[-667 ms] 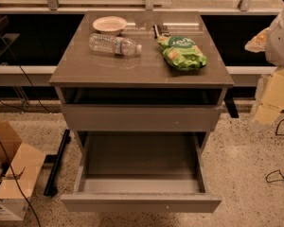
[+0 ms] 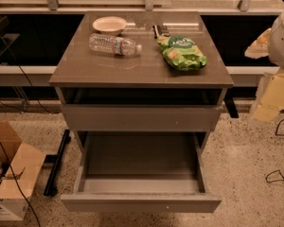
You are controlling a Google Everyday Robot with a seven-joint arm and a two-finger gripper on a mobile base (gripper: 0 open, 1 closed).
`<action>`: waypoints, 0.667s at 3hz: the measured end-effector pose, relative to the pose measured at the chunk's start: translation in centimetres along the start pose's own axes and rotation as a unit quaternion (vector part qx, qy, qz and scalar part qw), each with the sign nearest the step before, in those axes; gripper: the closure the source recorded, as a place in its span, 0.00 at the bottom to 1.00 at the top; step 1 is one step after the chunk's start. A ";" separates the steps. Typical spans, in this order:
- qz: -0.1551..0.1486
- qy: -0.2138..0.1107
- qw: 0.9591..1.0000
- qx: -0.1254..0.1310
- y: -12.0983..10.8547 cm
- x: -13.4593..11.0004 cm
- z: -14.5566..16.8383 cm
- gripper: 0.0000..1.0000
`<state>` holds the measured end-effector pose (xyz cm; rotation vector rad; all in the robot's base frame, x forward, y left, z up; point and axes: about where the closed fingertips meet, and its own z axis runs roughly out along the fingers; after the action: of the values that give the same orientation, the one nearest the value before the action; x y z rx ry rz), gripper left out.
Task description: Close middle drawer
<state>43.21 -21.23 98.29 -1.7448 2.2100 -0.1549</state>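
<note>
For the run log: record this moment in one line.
middle drawer: pulled out, empty | end effector: right of cabinet, clear of drawer

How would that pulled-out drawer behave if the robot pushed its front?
The middle drawer looks empty, so it should probably feel light and slide straight back. Its flat front has no handle, so a push near the centre seems safer; an off-centre one might skew it. The gripper hangs right of the cabinet, apart from it.

My gripper [image 2: 266, 105] hangs right of middle drawer [image 2: 141, 203], well apart. Floor [image 2: 236, 174] between us is free; cable [image 2: 269, 175] lies further right. Cardboard box [image 2: 12, 174] and black bar [image 2: 57, 163] crowd drawer's left. Upper drawer front [image 2: 142, 118] overhangs its rear.
</note>
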 end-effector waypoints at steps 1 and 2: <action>0.000 -0.001 1.000 0.012 2.0 -0.8 -0.2 0.42; 0.006 -0.015 1.000 0.005 4.0 -1.3 2.0 0.65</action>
<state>40.38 -18.80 95.47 -1.7177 2.1938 -0.1357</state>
